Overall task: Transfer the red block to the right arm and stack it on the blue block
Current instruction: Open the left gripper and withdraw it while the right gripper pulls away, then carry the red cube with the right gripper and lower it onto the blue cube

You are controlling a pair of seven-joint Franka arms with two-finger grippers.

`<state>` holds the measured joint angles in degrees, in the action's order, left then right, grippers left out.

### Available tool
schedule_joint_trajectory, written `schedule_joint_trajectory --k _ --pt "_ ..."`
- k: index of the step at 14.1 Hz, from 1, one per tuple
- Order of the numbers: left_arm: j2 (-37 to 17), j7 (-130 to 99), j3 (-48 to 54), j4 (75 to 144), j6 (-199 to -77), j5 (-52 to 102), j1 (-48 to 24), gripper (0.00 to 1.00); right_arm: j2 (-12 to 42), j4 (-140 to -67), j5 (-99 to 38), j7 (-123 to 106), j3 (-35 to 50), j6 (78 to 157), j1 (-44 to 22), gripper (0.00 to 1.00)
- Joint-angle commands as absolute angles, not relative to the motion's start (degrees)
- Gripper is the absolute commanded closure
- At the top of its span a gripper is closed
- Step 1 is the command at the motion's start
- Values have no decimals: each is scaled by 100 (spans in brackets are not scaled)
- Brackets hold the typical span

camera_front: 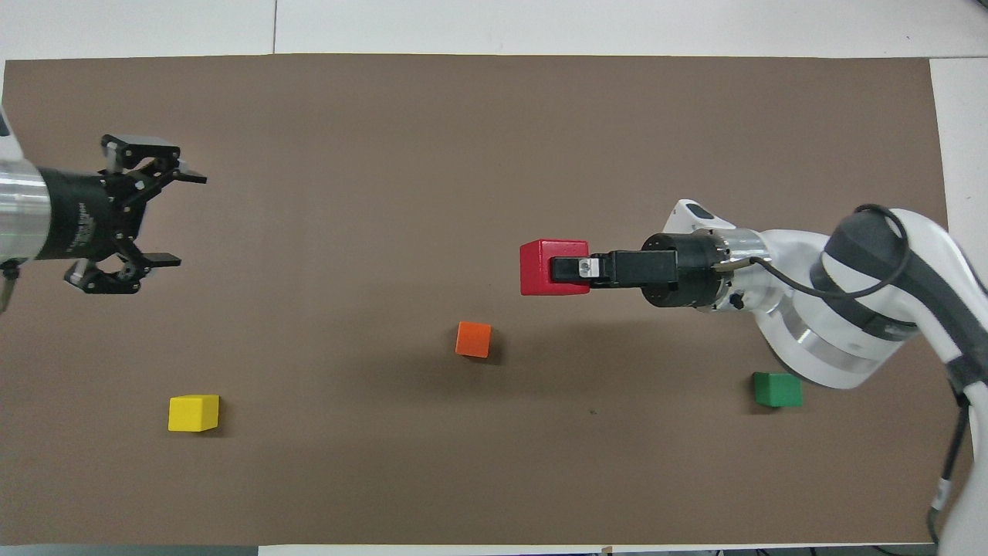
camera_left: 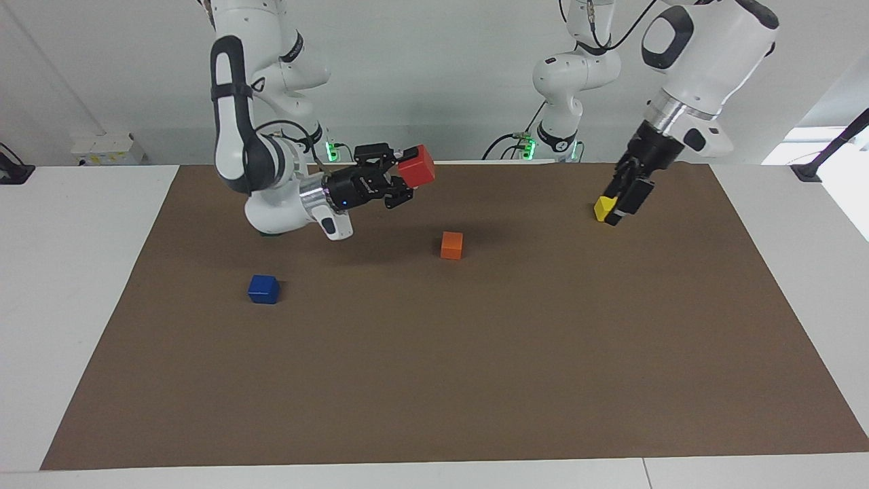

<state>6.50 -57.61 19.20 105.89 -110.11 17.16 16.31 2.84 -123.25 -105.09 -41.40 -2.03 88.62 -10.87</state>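
Observation:
My right gripper [camera_left: 406,178] is shut on the red block [camera_left: 416,166] and holds it sideways in the air, above the mat near the orange cube. In the overhead view the red block [camera_front: 536,266] sits at the tip of that gripper [camera_front: 569,268]. The blue block [camera_left: 263,288] lies on the mat toward the right arm's end, farther from the robots than the orange cube. The right arm hides it in the overhead view. My left gripper [camera_left: 619,212] [camera_front: 184,220] is open and empty, raised over the left arm's end of the mat.
An orange cube [camera_left: 451,245] [camera_front: 473,339] lies mid-mat. A yellow cube [camera_left: 601,208] [camera_front: 194,412] lies by the left gripper's end. A green cube [camera_front: 777,389] lies under the right arm, near the robots. The brown mat [camera_left: 475,380] covers the white table.

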Motion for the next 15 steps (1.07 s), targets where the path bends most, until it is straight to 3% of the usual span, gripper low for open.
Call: schedule_joint_trajectory --k 1,4,6,8,10,12,15 --pt "668 -4566 2004 10442 -10609 1110 2144 0 -412 -12017 -9268 -2957 -193 9562 -880 100" --pt "432 -2284 1995 9768 -9865 186 2180 0 -650 -11261 -6952 -1761 -202 9835 -660 100" --pt "-112 -1174 1943 8785 -8750 -304 2127 0 -668 -10734 -5631 -1224 -211 9678 -519 100" --pt "-403 -137 1960 8325 -8281 -824 2005 0 -633 -10259 -4026 -1064 -194 9528 -457 100" --pt "-597 210 1463 8200 -8244 -1299 1192 0 -633 -10178 -2748 -976 -185 9510 -448 100" --pt "-519 176 295 8200 -8366 -647 424 0 -633 -10195 -1720 -722 -185 9519 -466 100" --pt "-89 184 88 8945 -8631 18 493 0 -563 -10327 -443 130 -150 9624 -536 100"
